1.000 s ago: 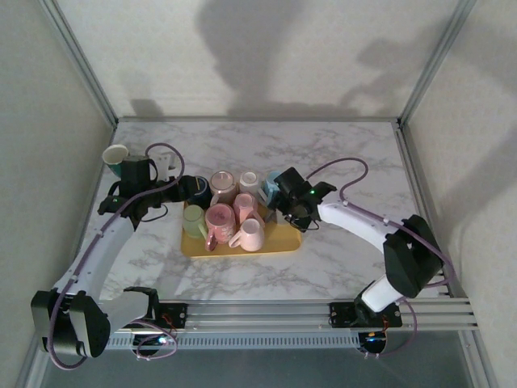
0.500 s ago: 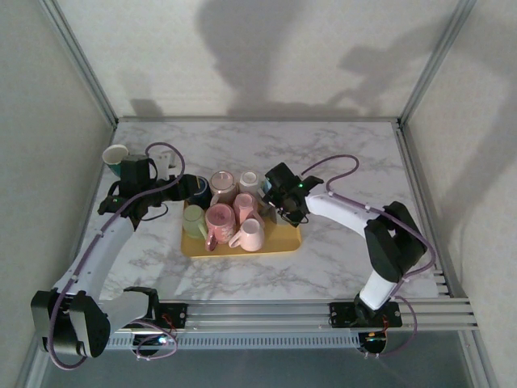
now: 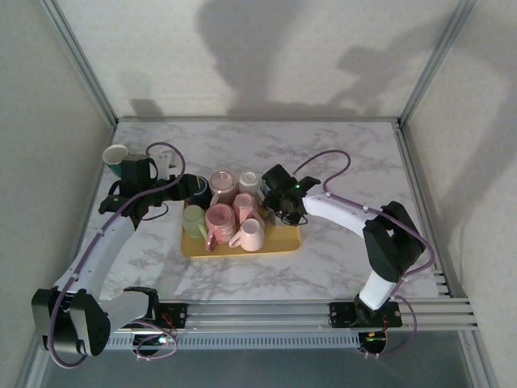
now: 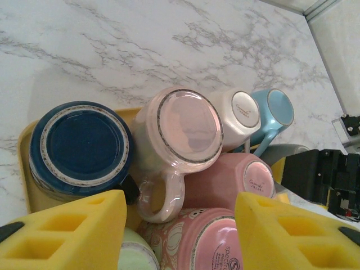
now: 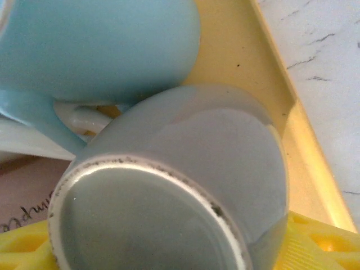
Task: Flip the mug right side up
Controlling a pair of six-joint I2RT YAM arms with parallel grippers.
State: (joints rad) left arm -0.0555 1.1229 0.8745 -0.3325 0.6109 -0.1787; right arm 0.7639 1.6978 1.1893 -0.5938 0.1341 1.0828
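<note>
Grey mug (image 5: pixel 180 185) sits bottom up and tilted in a corner of the yellow tray (image 5: pixel 236 56), lodged between the right jaws with its base turned toward the wrist camera. The right jaws are spread wide around it, and a yellow foam pad (image 5: pixel 320 247) lies against its wall on each side. I cannot tell whether they are pressing on it or only touching it. Just ahead of these jaws is a light blue mug (image 5: pixel 95 45), close against the grey one, with its handle running down on the left. Off the right pad, the tray rim gives way to the marble tabletop (image 5: pixel 326 67).

The left jaws are apart, hovering with nothing between their pads (image 4: pixel 73 230). Just ahead of the left pad a dark blue mug (image 4: pixel 79 143) stands bottom up. Between the pads and a little ahead is a pale pink mug (image 4: pixel 185 129), also bottom up, its handle pointing back toward the jaws. Beyond it is a cream mug (image 4: pixel 242 109). Nearer the right pad is a pink mug (image 4: pixel 247 174).

Back along the left arm from its jaws, a teal mug (image 3: pixel 115 156) stands upright on the tabletop, off the tray.
</note>
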